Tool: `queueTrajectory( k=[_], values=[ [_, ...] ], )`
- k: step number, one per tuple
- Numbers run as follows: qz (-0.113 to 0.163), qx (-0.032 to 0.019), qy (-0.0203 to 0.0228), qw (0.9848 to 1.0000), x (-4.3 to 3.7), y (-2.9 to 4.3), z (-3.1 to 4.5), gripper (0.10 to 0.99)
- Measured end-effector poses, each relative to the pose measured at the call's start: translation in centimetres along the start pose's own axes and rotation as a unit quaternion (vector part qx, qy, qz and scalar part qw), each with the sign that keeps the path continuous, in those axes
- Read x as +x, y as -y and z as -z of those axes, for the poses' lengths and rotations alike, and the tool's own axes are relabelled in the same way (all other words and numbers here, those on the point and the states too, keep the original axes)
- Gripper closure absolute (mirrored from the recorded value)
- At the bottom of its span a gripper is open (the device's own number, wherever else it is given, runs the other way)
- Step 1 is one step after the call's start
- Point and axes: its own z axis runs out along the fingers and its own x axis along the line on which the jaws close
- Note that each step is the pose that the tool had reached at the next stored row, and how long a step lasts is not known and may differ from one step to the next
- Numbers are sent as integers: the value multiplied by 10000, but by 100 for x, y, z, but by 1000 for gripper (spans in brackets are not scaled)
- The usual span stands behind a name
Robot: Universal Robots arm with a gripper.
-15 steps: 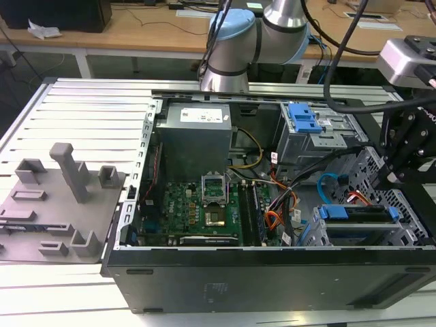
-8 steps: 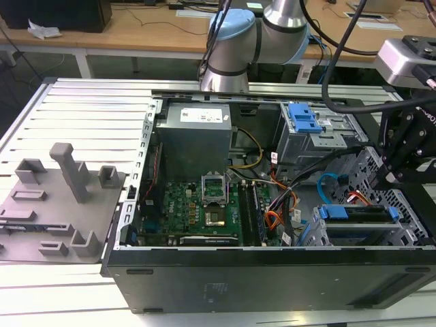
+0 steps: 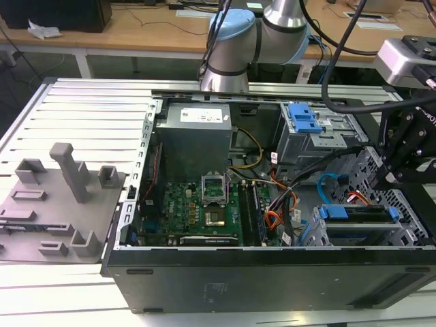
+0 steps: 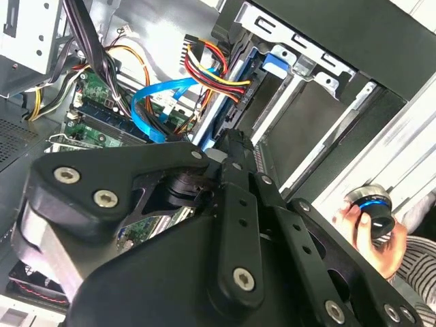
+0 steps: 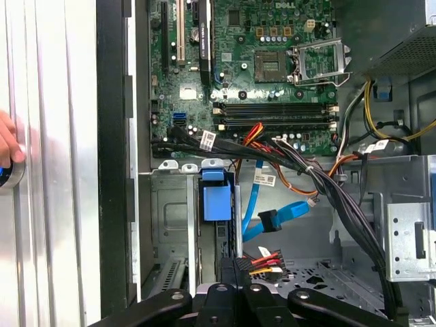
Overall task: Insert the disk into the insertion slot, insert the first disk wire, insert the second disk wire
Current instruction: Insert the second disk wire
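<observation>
The black, jointed metal pincer (image 5: 238,272) is shut on nothing, just short of the first disk wire (image 5: 267,261), a bundle of red, yellow and black strands that fans away from its tip. In the second wrist view the pincer (image 4: 225,139) ends at the rear edge of the disk, with the same bundle (image 4: 211,68) arching just beyond it.

The disk (image 3: 357,212), a flat silver-grey drive framed by a bright blue plastic carrier, sits on edge inside the insertion slot (image 3: 368,167), a bay of perforated silver sheet metal directly below the pincer (image 3: 390,178).

The second disk wire (image 5: 286,212), a thin, glossy light-blue ribbon cable, loops just beside the pincer, and its small dark plug hangs apart from the disk.

Farther from the pincer lie a green circuit board (image 5: 272,41) and a grey metal box with a blue plastic latch (image 3: 303,119). The open black computer case (image 3: 259,279) rests on a ribbed aluminium table (image 3: 88,109).

Outside the case wall, a person's hand (image 4: 351,218) rests on a round black knob with a blue ring (image 4: 376,216).
</observation>
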Motion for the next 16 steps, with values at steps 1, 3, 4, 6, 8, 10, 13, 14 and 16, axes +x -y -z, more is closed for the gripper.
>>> queueTrajectory(
  k=[1,3,4,6,8,10,13,14,16],
  values=[
    [0,0,0,10000,0,0,0,973],
    [0,0,0,10000,0,-1,0,851],
    [0,0,0,10000,0,-1,0,851],
    [0,0,0,10000,0,-1,0,784],
    [0,0,0,10000,0,-1,0,784],
    [1,0,0,10000,0,-1,0,784],
    [0,0,0,10000,-29,-4,0,784],
    [0,0,0,10000,-56,-6,-1,784],
    [1,0,0,10000,-99,-8,-1,784]
  ],
)
